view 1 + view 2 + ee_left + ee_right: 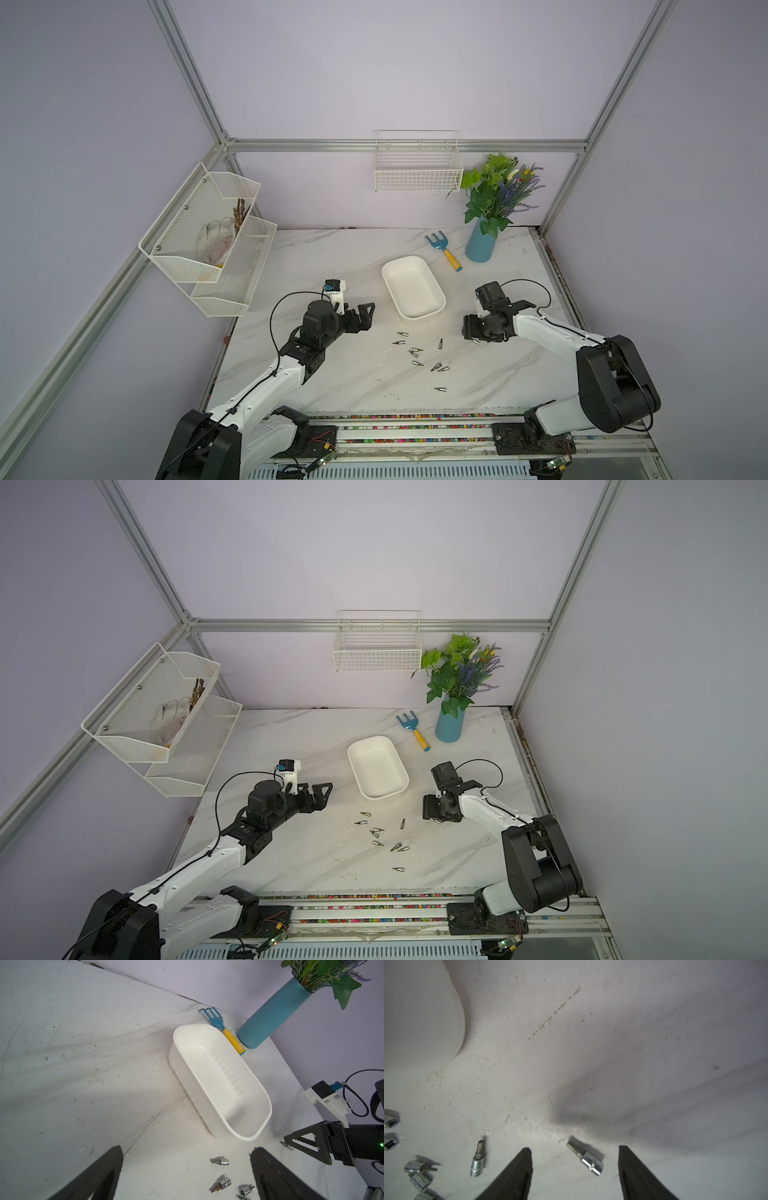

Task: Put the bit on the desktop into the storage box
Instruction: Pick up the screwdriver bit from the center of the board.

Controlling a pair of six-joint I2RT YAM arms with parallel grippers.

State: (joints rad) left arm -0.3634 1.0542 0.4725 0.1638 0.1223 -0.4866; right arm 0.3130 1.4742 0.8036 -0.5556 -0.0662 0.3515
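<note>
Several small silver bits (415,351) (376,831) lie scattered on the marble desktop in front of the storage box (422,316) (384,796), a white, empty tub. One bit (588,1159) (475,340) lies apart to the right. My right gripper (574,1148) (473,334) points down over it, open, one finger on each side and neither touching it. My left gripper (368,318) (187,1148) hovers wide open left of the box (187,1084), holding nothing. A few bits (221,1161) lie near its right finger.
A blue vase of plants (480,245) and a blue rake with a yellow handle (442,249) stand behind the box. A white wire basket (417,174) hangs on the back wall. A two-tier mesh rack (208,232) hangs at the left.
</note>
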